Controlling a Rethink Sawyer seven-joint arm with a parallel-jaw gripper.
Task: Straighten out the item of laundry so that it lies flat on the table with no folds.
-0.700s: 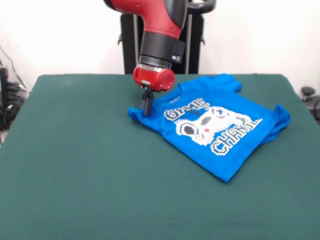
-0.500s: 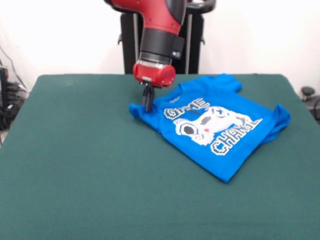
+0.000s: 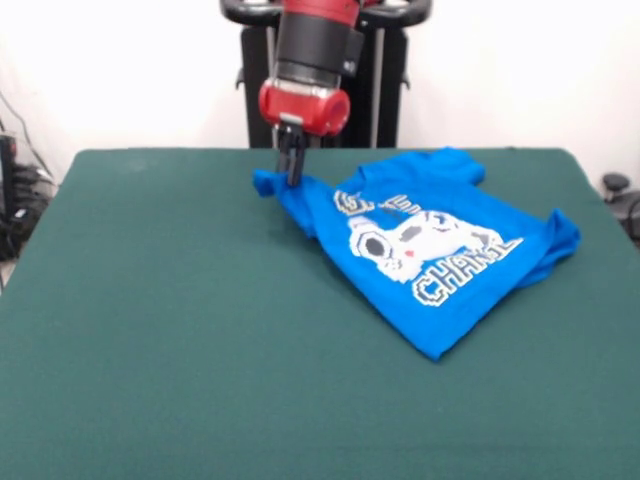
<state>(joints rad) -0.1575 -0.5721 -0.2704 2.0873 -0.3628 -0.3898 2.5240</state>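
Note:
A bright blue T-shirt with a white-grey controller print and pixel lettering lies on the dark green table, right of centre. Its right end is folded over near the table's right edge. My gripper hangs from the red and black arm at the shirt's left corner. It is shut on that corner and holds it lifted off the table, so the cloth slopes up to it and the upper lettering is rumpled.
The robot's black pedestal stands behind the table's far edge. Cables and dark gear sit off the table's left side, and a dark object off its right.
My gripper has risen and moved toward the table's far side, taking the shirt's left corner with it. The shirt has been dragged and stretched that way; its near corner has shifted left.

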